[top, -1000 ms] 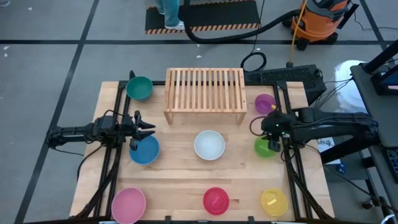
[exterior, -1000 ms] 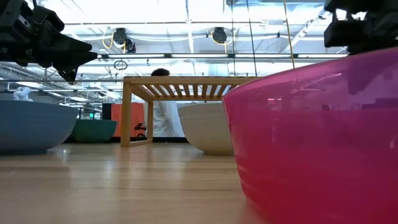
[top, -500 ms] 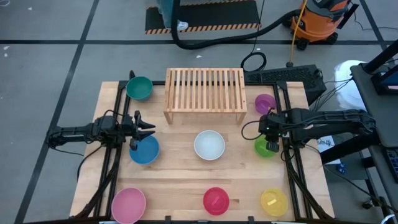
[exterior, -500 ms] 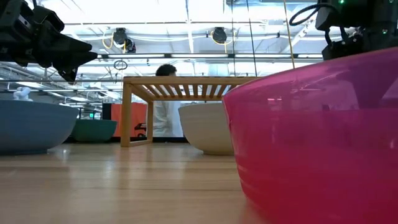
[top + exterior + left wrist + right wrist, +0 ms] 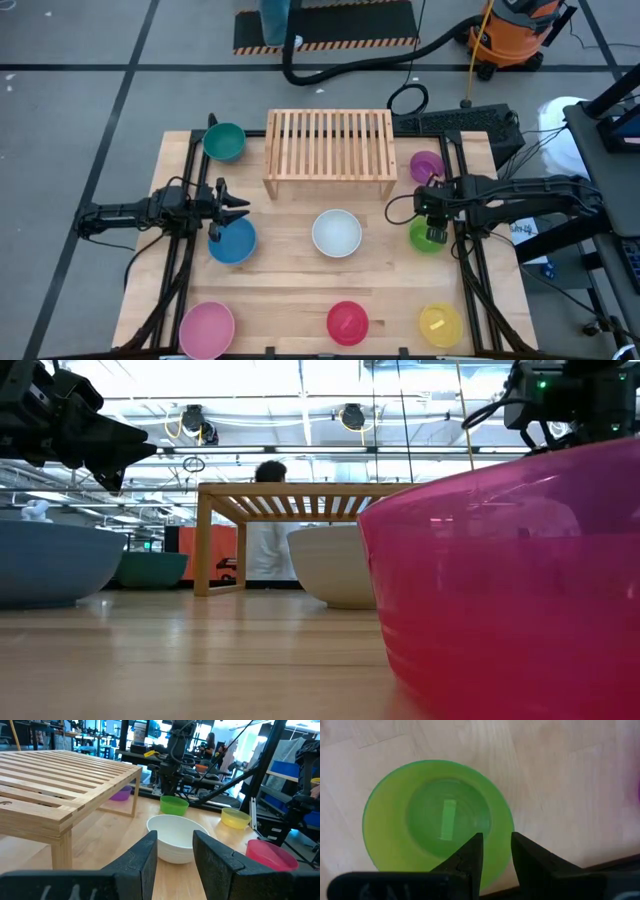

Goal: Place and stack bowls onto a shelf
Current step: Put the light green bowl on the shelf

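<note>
The light-wood shelf stands at the table's far middle with nothing on its slats. Eight bowls sit upright on the table: teal, blue, white, green, purple, pink, red and yellow. My right gripper hangs open, pointing down, above the green bowl, over the bowl's rim and clear of it. My left gripper waits open and level above the table's left side, just beyond the blue bowl.
Black frame rails run along both sides of the table. Bare wood lies between the shelf and the white bowl. In the low view the red bowl fills the near right. A person stands in the room behind.
My right gripper has come down toward the green bowl and tipped from slanting to pointing straight down; its finger gap looks unchanged. The person behind the table has walked toward the right. No bowl has moved.
</note>
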Tool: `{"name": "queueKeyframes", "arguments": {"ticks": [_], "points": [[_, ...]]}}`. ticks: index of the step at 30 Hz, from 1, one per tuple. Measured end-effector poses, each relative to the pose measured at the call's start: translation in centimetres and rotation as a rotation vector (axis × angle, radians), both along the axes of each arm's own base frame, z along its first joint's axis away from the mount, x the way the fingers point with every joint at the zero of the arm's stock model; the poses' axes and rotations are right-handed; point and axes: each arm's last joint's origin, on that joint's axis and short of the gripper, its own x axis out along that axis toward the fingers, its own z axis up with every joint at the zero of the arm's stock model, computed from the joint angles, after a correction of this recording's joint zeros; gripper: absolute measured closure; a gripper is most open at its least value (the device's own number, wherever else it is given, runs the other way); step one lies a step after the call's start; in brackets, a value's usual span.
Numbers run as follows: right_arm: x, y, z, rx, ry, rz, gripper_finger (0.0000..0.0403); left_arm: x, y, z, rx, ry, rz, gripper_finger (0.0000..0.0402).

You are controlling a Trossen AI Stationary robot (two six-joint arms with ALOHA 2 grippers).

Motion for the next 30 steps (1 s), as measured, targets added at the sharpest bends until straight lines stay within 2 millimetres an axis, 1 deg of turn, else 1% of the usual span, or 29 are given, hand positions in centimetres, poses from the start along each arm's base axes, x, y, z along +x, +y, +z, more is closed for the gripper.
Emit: {"name": "queueKeyframes", "arguments": {"ticks": [11,19,23,26,30], "points": [[-0.03,-0.01,-0.03,-0.002,0.003,-0.009,0.031,0.0,0.0,0.0,-0.001,0.0,0.0,0.027],[-0.14,-0.3,-0.02,-0.047,0.014,-0.049,0.031,0.0,0.0,0.0,0.0,0.0,0.0,0.027],[-0.18,-0.5,-0.1,-0.041,0.014,-0.066,0.031,0.0,0.0,0.0,0.0,0.0,0.0,0.027],[-0.28,-0.54,-0.35,0.006,0.017,-0.063,0.031,0.0,0.0,0.0,0.0,0.0,0.0,0.027],[-0.27,-0.67,-0.36,0.005,0.014,-0.075,0.031,0.0,0.0,0.0,0.0,0.0,0.0,0.027]]}}
